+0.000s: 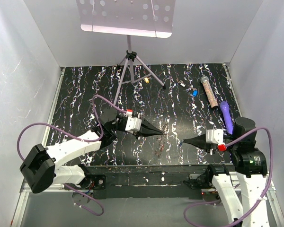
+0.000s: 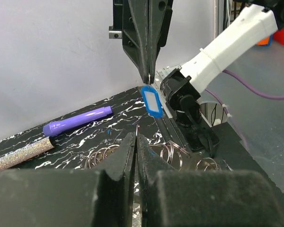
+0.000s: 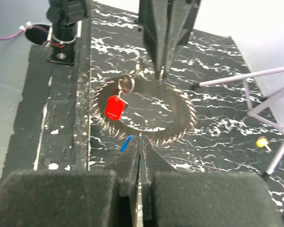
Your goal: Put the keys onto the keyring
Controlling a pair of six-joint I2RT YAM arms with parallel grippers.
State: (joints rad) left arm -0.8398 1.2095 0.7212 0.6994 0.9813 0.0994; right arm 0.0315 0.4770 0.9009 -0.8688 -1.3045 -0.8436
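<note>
Now left hand (image 1: 157, 133) pinches keyring, right hand (image 1: 183, 141) pinches blue key; pen (image 1: 227, 116), glitter tube (image 1: 209, 92), tripod (image 1: 130, 66) well apart.

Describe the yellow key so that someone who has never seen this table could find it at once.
Start at the music stand's tripod at the far middle of the black marbled table. The yellow key lies on the tabletop between its spread legs. It is the only yellow-headed piece; a blue key lies farther right, near the glittery tube.

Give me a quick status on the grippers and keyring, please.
Left gripper shut on keyring rim. Right gripper shut on blue key. Red key at keyring; nothing between tips.
</note>
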